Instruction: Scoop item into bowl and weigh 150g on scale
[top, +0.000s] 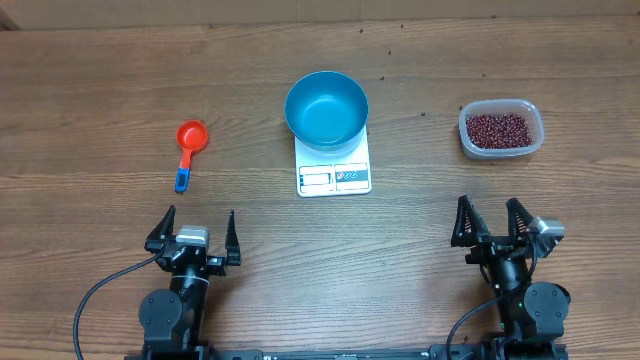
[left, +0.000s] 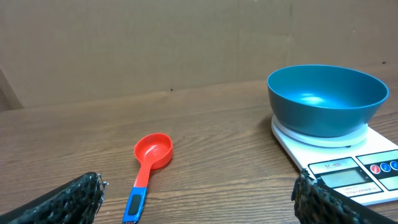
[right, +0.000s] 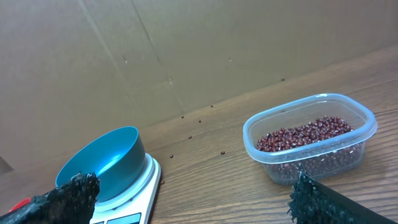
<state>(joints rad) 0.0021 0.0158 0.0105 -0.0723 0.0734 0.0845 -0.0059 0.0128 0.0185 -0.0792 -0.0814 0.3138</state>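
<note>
Table (top: 100, 60) layout before scooping: left gripper (top: 200, 212) and right gripper (top: 488, 202) wait near, both spread wide, empty; bowl (top: 326, 108) sits on central scale (top: 334, 178) for weighing; tub (top: 535, 115) right, scoop (top: 188, 145) left, each by 1 arm; beans (top: 498, 129) fill tub; scale lettering illegible.

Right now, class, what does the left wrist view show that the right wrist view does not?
Left wrist only: the whole red scoop with its blue handle. Right wrist only: the clear tub of red-brown beans. Both: the blue bowl sitting on the white scale, and the wooden table.
</note>
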